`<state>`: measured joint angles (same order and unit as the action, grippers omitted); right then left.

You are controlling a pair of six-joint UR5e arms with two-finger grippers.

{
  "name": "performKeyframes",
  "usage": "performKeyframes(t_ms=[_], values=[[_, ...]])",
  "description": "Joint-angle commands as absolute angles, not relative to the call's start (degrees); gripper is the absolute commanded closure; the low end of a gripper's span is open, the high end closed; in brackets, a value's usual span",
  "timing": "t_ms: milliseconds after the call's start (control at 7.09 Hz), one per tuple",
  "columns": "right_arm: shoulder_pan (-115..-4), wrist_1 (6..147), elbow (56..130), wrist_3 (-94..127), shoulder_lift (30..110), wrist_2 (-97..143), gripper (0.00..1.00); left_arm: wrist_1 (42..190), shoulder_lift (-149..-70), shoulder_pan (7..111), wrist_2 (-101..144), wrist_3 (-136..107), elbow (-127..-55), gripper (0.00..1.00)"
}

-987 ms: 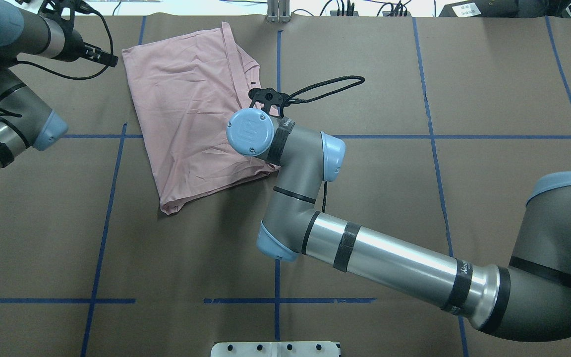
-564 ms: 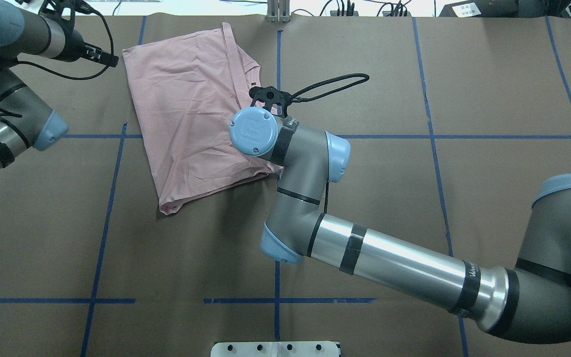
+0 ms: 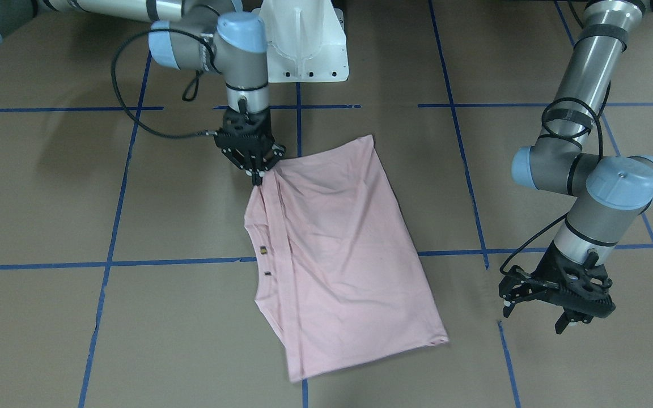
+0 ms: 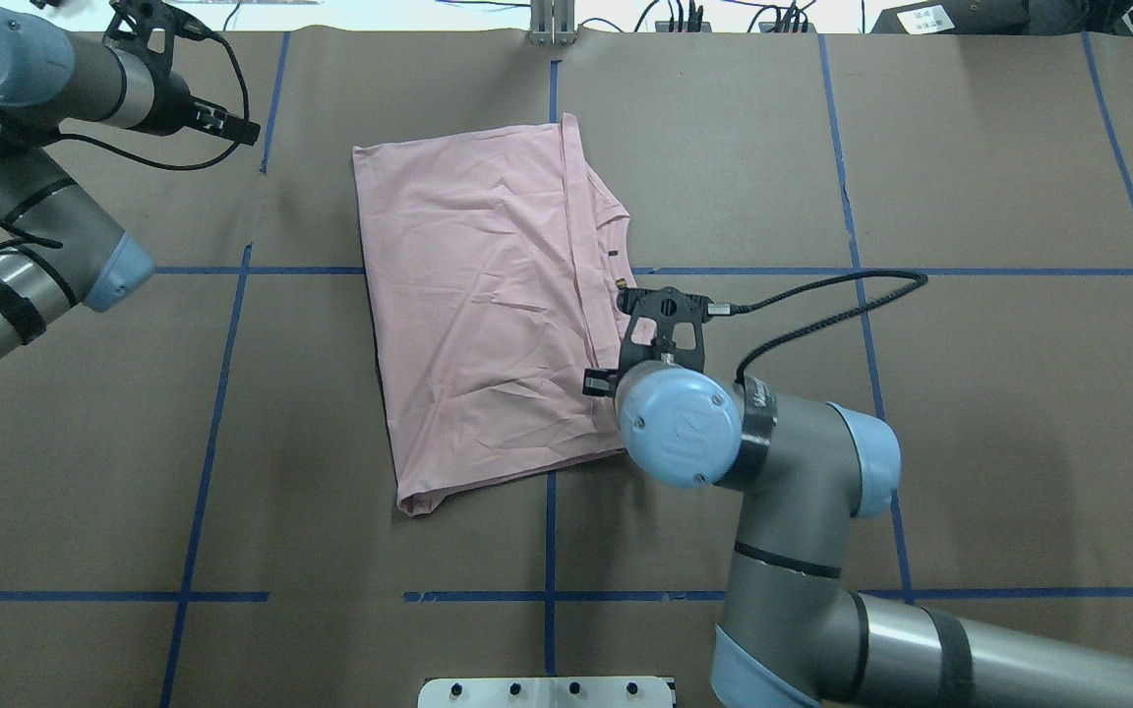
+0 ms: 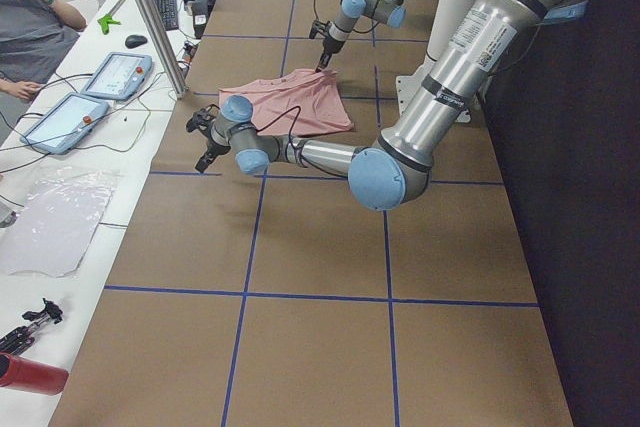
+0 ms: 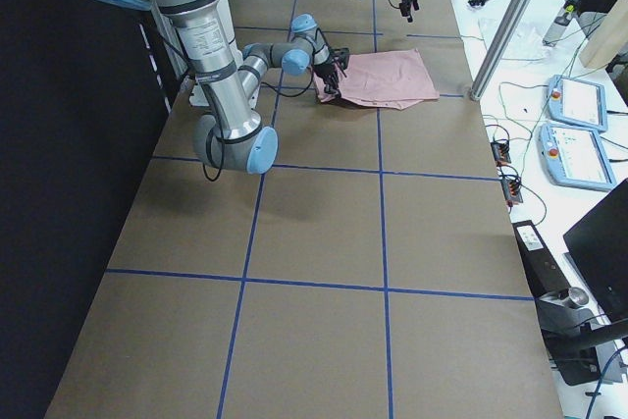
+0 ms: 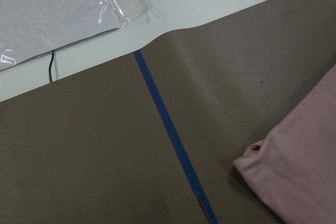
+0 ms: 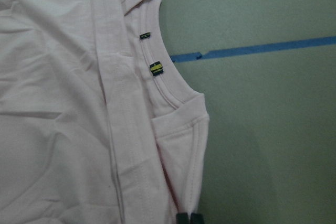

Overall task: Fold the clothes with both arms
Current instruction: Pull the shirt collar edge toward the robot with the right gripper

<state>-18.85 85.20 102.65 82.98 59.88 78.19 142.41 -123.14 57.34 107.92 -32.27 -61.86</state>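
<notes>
The pale pink T-shirt (image 4: 478,305) lies folded on the brown table, collar side toward my right arm. Its small neck tags (image 8: 156,68) show by the ribbed collar. My right gripper (image 3: 257,177) is shut on the shirt's sleeve edge next to the collar, and its fingertips (image 8: 188,217) pinch the hem at the bottom of the right wrist view. In the overhead view the wrist hides those fingers. My left gripper (image 3: 535,318) hangs open and holds nothing, off the shirt's far side (image 3: 338,249). The left wrist view shows only a shirt corner (image 7: 299,182).
Blue tape lines (image 4: 203,472) grid the brown table. The white pedestal base (image 3: 304,51) stands at the robot's edge. An aluminium post (image 4: 552,25) rises at the far edge. Beyond it are a plastic sheet (image 7: 52,9), tablets (image 5: 115,77) and a seated person (image 5: 30,27).
My right arm has dragged the shirt to the right and toward the robot's side of the table, still pinching it. The left arm has shifted only slightly.
</notes>
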Motion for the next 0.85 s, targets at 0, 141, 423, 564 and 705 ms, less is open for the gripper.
performKeyframes(t_ms=[0, 141, 423, 564, 705], values=[[-12.9, 85.5, 107.5, 86.4, 64.9, 72.4, 1.0, 142.2, -123.1, 57.3, 107.9, -32.5, -62.3, 0.0], [-12.0, 85.5, 107.3, 86.4, 65.0, 71.8, 1.0, 142.2, -123.1, 57.3, 107.9, -33.0, -62.5, 0.0], [-11.2, 85.5, 107.8, 86.2, 65.5, 70.1, 0.0, 142.0, -123.1, 57.2, 108.2, -33.2, -63.8, 0.0], [-11.5, 85.3, 109.7, 84.9, 66.1, 70.8, 0.0, 140.1, -121.7, 57.2, 109.8, -35.2, -67.2, 0.0], [-11.8, 84.8, 112.3, 83.3, 67.0, 71.6, 0.0, 136.4, -119.3, 57.2, 110.7, -38.6, -73.3, 0.0]])
